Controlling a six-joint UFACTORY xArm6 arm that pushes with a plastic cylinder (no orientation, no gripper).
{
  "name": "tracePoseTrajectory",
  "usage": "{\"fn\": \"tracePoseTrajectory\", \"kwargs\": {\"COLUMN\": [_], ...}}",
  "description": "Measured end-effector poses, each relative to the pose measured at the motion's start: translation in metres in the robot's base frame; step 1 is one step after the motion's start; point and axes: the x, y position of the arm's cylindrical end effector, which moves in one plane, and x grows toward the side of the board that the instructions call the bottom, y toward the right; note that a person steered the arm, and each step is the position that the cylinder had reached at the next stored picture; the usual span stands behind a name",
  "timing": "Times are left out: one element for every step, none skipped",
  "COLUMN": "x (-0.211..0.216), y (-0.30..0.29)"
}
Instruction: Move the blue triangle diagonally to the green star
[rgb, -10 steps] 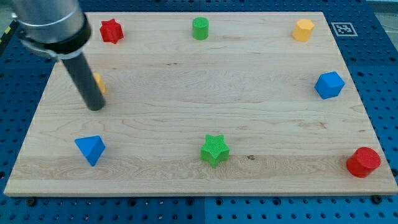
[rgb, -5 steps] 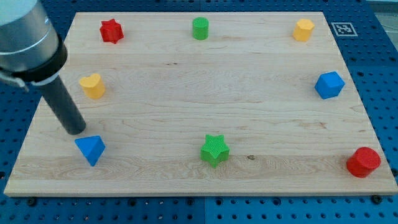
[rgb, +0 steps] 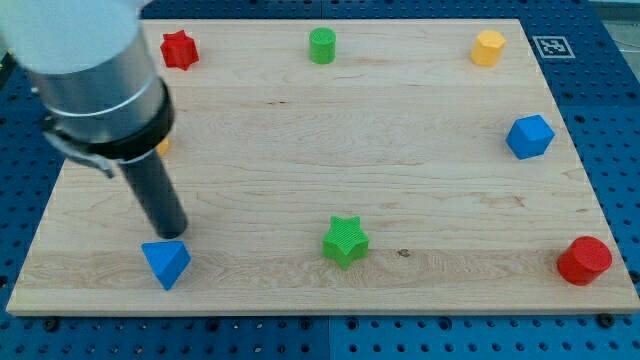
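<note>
The blue triangle (rgb: 166, 263) lies near the board's bottom left corner. The green star (rgb: 346, 241) sits at the bottom middle, well to the triangle's right. My tip (rgb: 173, 232) is at the triangle's upper edge, touching or nearly touching it. The rod and arm rise from there toward the view's top left.
A red star (rgb: 178, 48), a green cylinder (rgb: 322, 45) and a yellow block (rgb: 489, 47) line the top edge. A blue block (rgb: 529, 136) and a red block (rgb: 584, 260) sit at the right. A yellow block (rgb: 162, 146) is mostly hidden behind the arm. The wooden board (rgb: 420, 130) lies on a blue pegboard.
My tip moved down and to the right, from beside the yellow block to the triangle's top. The blue triangle shifted down and a little right.
</note>
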Motion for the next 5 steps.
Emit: {"fn": "tracePoseTrajectory", "kwargs": {"x": [0.023,0.056,0.063,0.044,0.034], "y": [-0.012,-0.006,0.035,0.067,0.048]}}
